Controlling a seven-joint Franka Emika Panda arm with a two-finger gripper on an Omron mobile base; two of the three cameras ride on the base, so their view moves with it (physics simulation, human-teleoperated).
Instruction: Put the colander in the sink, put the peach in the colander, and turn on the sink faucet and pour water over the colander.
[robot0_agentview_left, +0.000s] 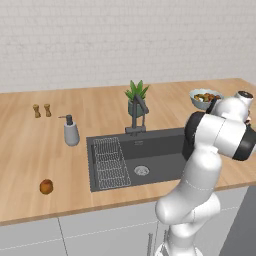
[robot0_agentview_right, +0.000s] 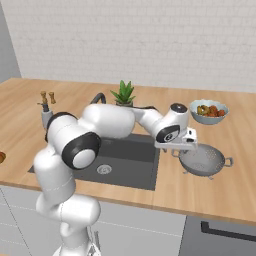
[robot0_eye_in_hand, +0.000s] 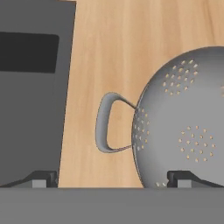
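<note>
Right base view puts the claw (robot0_agentview_right: 186, 150) wide and empty just above the colander (robot0_agentview_right: 204, 159), which sits on the counter (robot0_agentview_right: 240, 180) at centre right, beside the sink (robot0_agentview_right: 131, 165). Closing off-centre on the thin handle (robot0_eye_in_hand: 105, 129) could tip or skid it.

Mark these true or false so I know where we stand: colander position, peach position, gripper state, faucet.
1. The colander sits on the counter right of the sink. True.
2. The peach lies in the colander. False: it lies on the counter left of the sink.
3. The gripper is shut on the colander's handle. False: it is open, above the handle.
4. No water runs from the sink faucet. True.
</note>
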